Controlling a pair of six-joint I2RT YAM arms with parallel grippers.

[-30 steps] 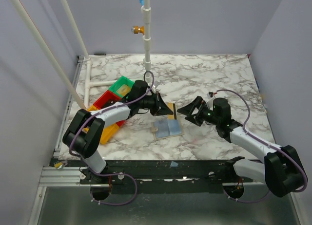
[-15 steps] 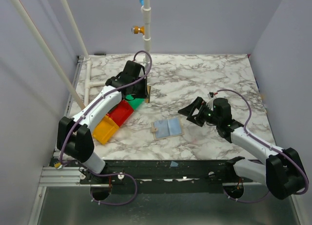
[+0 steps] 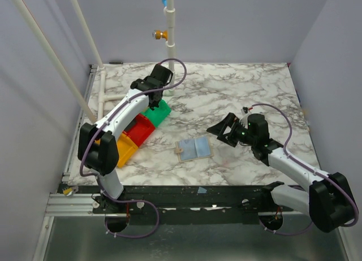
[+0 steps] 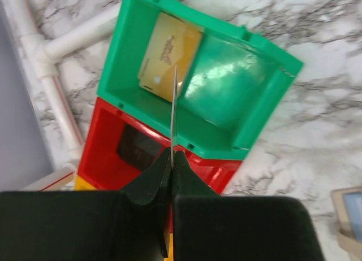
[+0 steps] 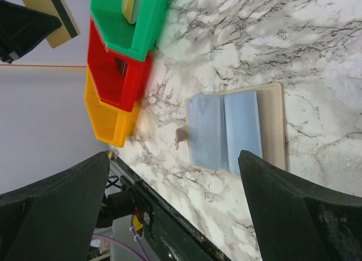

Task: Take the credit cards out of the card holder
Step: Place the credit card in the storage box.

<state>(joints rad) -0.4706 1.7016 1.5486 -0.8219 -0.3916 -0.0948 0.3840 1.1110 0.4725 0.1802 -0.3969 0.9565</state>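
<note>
White pipes [image 3: 113,96]: round plastic tubing, joined by a tee fitting, was laid along the table's left edge.
Orange tray [image 3: 120,151]: a glossy moulded plastic box, open-topped, was set at the near end of a three-tray row, touching the red one.
Red tray [image 3: 139,131]: the same moulded shape was placed in the middle of the row. A dark flat rectangle [image 4: 137,148] was seen inside, but what it was could not be told.
Green tray [image 3: 161,113]: a straight-walled box with a shiny floor was set at the far end of the row.
Gold card [image 4: 169,55]: a thin rectangle with rounded corners was seen inside the green tray. Pale script was printed on its face but could not be read.
Left gripper [image 4: 171,157]: black fingers were clenched on the held card [image 4: 173,103], shown edge-on as a thin line above the green tray. In the right wrist view, its tan face was crossed by a dark stripe.
Table [image 3: 243,86]: a smooth white marble pattern was veined with grey.
Card holder [image 3: 194,149]: it was laid open and flat on the table, well apart from the trays. Grey-blue pockets were framed by a tan rim with a small tab.
Right gripper [image 3: 219,125]: its black fingers were spread wide and nothing was grasped. It was held near the card holder, to its right.
</note>
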